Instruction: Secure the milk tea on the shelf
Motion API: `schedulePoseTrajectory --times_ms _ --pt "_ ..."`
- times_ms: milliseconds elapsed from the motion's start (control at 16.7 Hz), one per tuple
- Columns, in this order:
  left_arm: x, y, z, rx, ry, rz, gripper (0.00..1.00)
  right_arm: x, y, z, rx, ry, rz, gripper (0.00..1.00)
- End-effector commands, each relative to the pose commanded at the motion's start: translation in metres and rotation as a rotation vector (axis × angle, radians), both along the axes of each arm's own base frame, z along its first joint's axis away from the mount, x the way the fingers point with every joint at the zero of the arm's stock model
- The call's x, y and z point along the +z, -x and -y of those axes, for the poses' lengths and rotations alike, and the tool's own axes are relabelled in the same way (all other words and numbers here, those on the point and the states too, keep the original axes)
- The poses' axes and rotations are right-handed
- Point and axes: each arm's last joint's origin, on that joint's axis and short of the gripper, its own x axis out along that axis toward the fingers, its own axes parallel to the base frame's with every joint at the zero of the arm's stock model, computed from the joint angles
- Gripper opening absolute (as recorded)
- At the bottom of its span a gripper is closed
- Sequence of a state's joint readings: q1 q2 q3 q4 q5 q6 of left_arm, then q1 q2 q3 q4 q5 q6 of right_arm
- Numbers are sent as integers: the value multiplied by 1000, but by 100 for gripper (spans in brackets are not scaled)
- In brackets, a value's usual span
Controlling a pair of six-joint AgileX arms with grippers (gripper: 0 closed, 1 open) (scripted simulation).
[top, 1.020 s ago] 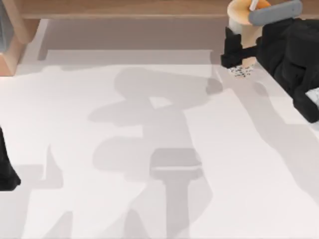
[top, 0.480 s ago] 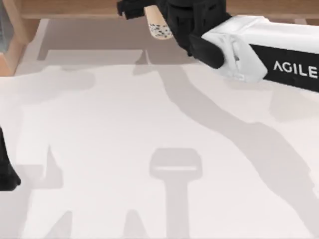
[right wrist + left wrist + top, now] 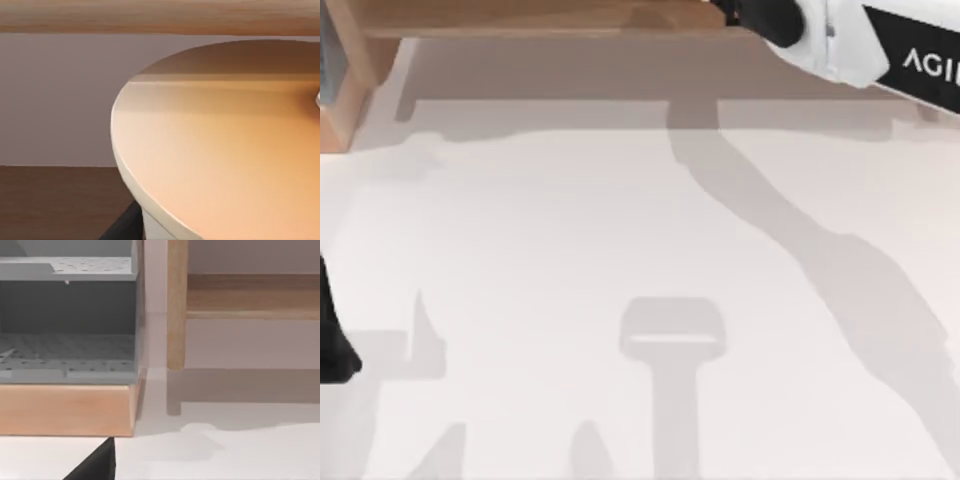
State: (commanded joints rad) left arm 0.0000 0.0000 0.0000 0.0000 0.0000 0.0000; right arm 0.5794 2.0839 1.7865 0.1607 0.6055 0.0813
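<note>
Count, per kind. One large light-brown wooden shelf [image 3: 520, 18] with a long horizontal board, along the far edge of the white tabletop [image 3: 620, 250]; one upright post [image 3: 176, 305] of it in the left wrist view. One clear plastic cup of orange-tan milk tea [image 3: 225, 150], seen close from above in the right wrist view. One grey perforated rack on a wooden base [image 3: 67, 340]. Two AgileX arms: the right arm [image 3: 860, 45] at the far right, the left arm [image 3: 332, 340] at the left edge.

Shelf [image 3: 520, 18] matt light wood; milk tea [image 3: 225, 150] lid smooth plastic.
</note>
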Motion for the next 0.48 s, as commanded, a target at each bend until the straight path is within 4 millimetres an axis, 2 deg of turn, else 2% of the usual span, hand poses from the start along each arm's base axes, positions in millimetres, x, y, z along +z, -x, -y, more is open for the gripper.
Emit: schedulePoseTrajectory --times_ms 480 --pt "0 0 0 0 0 0 100 -6 4 0 25 -32 -37 0"
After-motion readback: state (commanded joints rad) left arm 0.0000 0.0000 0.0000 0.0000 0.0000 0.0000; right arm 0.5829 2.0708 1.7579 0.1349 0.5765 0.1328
